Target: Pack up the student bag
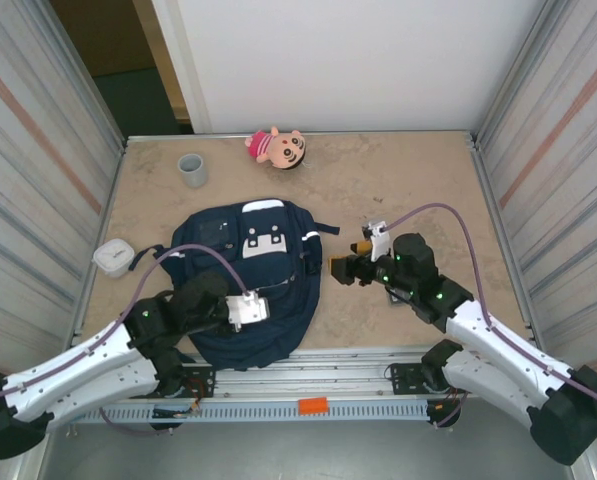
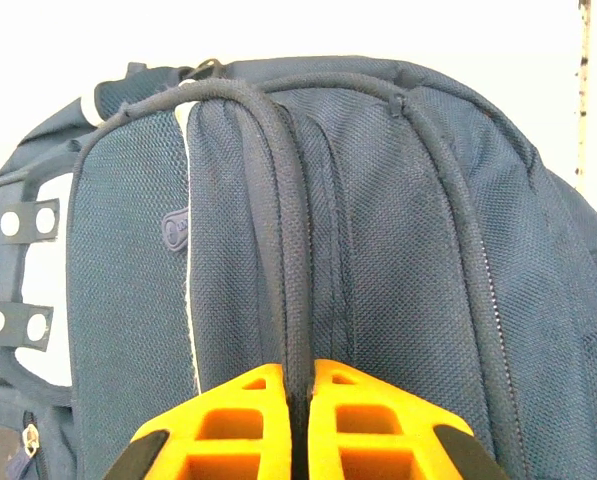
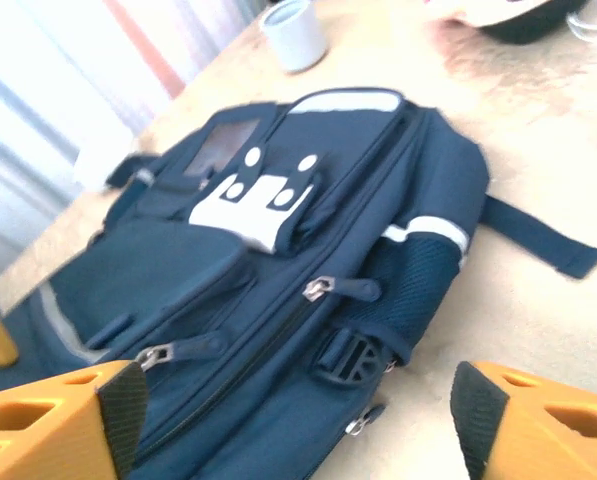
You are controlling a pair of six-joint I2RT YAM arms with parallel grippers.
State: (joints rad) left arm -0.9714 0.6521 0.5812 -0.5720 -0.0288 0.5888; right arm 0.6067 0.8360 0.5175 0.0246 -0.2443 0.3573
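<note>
Student bag (image 1: 278, 262) lies flat on table (image 1: 408, 190), centre-left, white buckle patch facing up. Left gripper (image 2: 298, 378) at bag's near end, jaws closed tight, pinching dark corded ridge of bag. Right gripper (image 3: 296, 415) just beside bag's right flank, jaws spread wide, holding nothing. Grey cup (image 1: 192, 169) and doll (image 1: 276, 147) near far edge.

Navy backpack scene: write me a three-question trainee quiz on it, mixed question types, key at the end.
1. True or false: the left hand is shut on a dark corded seam of the large navy-blue fabric backpack.
2. The right hand is: A) open, facing the backpack; B) shut on a strap; C) holding a pen.
3. Fill in: right of the small grey cylindrical cup lies a pink plush ____.
Key: 1 true; 2 A; 3 doll.
</note>
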